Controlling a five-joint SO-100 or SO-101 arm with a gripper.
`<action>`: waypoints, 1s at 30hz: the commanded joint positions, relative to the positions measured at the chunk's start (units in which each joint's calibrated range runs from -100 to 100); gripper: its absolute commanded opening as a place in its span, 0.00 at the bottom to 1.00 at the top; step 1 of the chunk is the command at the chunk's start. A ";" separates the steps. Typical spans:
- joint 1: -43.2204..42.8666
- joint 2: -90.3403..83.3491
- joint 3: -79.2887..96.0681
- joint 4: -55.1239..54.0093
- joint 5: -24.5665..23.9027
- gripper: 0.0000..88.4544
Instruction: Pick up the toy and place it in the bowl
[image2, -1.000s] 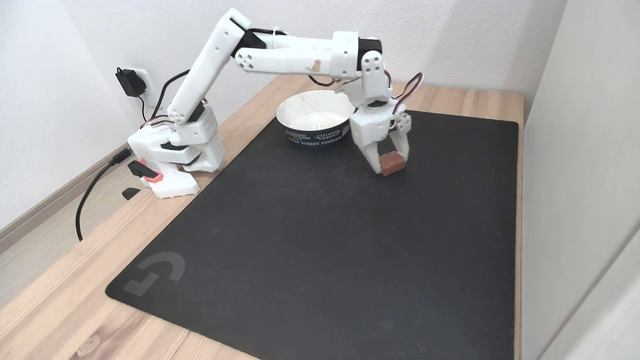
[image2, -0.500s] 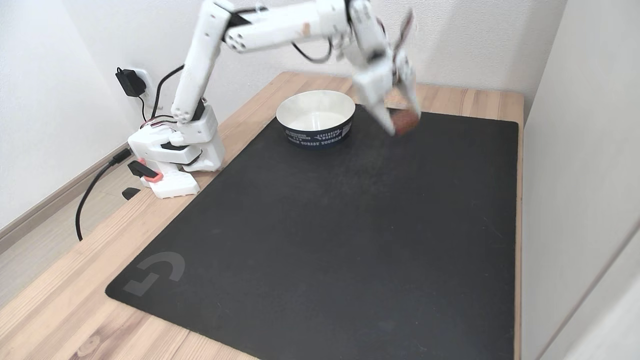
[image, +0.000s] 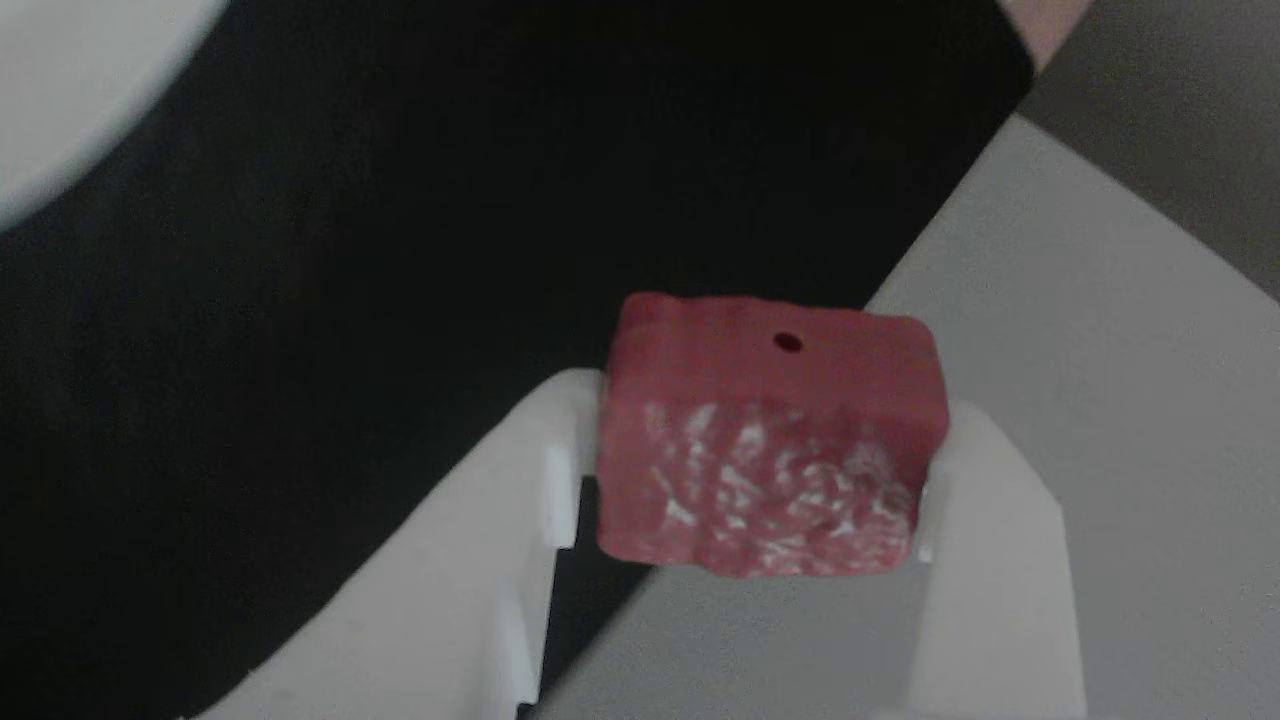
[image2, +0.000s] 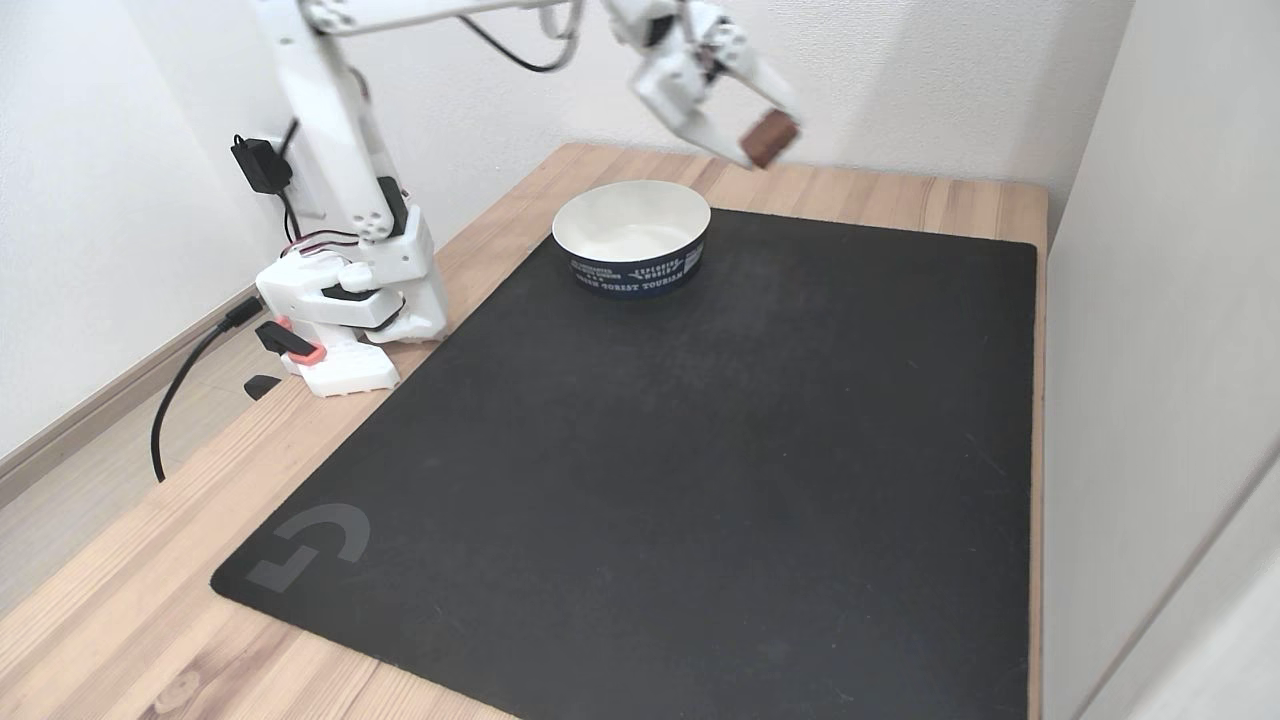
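In the fixed view my gripper (image2: 768, 137) is high in the air, shut on the toy (image2: 770, 136), a small dull-red block. It hangs above the table's far edge, up and to the right of the bowl (image2: 636, 272). The bowl is white inside with a dark lettered band and stands at the mat's far edge, with nothing in it. In the other view the toy (image: 770, 440) sits squeezed between my two white fingers (image: 500, 570). Its white-flecked face is toward the camera and a tiny dark hole shows on the face above. A blurred pale curve (image: 60, 80) fills the top left corner; I cannot tell whether it is the bowl.
A large black mat (image2: 660, 470) covers most of the wooden table (image2: 120, 620). The arm's base (image2: 345, 320) stands at the left, with cables and a wall plug (image2: 260, 165) behind it. A pale panel (image2: 1160, 350) rises along the table's right edge.
The gripper has lifted the toy off the mat beside the bowl. It has swung up and back, from low at the bowl's right to high above the far table edge.
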 joint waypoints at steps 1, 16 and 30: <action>-5.10 -10.47 12.08 -4.88 -4.15 0.03; -13.05 -35.64 47.41 -7.84 -8.06 0.03; -12.96 -42.40 59.40 -8.09 -8.22 0.04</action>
